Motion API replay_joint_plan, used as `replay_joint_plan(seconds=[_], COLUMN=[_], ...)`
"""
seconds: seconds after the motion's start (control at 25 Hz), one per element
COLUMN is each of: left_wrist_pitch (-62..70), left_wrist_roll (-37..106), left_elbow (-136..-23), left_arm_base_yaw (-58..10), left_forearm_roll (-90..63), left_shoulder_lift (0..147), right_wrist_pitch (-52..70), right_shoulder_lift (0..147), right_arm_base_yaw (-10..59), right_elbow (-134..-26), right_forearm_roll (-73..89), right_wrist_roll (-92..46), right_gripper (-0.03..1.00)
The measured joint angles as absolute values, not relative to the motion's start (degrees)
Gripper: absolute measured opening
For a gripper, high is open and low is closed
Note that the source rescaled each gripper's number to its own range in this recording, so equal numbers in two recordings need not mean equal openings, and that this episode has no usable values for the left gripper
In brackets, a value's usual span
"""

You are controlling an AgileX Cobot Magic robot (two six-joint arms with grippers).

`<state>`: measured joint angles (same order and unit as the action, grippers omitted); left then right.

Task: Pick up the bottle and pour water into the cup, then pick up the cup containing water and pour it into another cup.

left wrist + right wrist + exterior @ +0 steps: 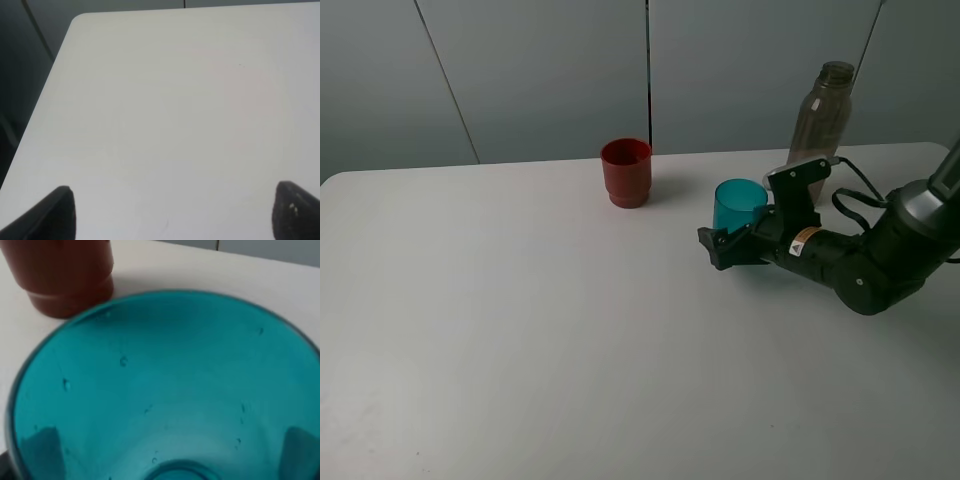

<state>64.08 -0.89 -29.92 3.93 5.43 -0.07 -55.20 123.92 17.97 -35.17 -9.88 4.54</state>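
The teal translucent cup (739,204) sits upright between the fingers of my right gripper (732,240), which is open around its lower part. I cannot tell whether it rests on the table. In the right wrist view the cup (165,380) fills the frame with small droplets on its inner wall, and the fingers (42,442) show dark through its sides. The red cup (626,172) stands upright to the cup's left and farther back; it also shows in the right wrist view (65,275). The grey-brown bottle (821,120) stands capped behind the right arm. My left gripper (172,212) is open and empty over bare table.
The white table (520,330) has its back edge just behind the red cup and the bottle, with a grey wall beyond. The left wrist view shows the table's rounded corner (80,20). A black cable (855,195) loops by the right arm.
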Motion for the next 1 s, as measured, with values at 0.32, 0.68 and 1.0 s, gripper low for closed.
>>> replay_joint_plan(seconds=[0.32,0.68,1.0], left_wrist_pitch=[64.1,64.1,64.1], left_wrist_roll=[-1.1,-1.1,-1.1], left_elbow=[-29.9,-29.9,-29.9], left_arm_base_yaw=[3.9,3.9,3.9], left_forearm_roll=[5.4,5.4,5.4], left_shoulder_lift=[-0.1,-0.1,-0.1], right_wrist_pitch=[-38.8,-8.6,9.8], right_shoulder_lift=[113.4,97.1,77.6], right_arm_base_yaw=[18.0,17.9,17.9], right_elbow=[-35.2,-35.2,-35.2], right_forearm_roll=[-10.6,-15.9,-12.5], right_wrist_roll=[6.2,14.4,17.3], right_gripper=[0.99,0.99,0.99])
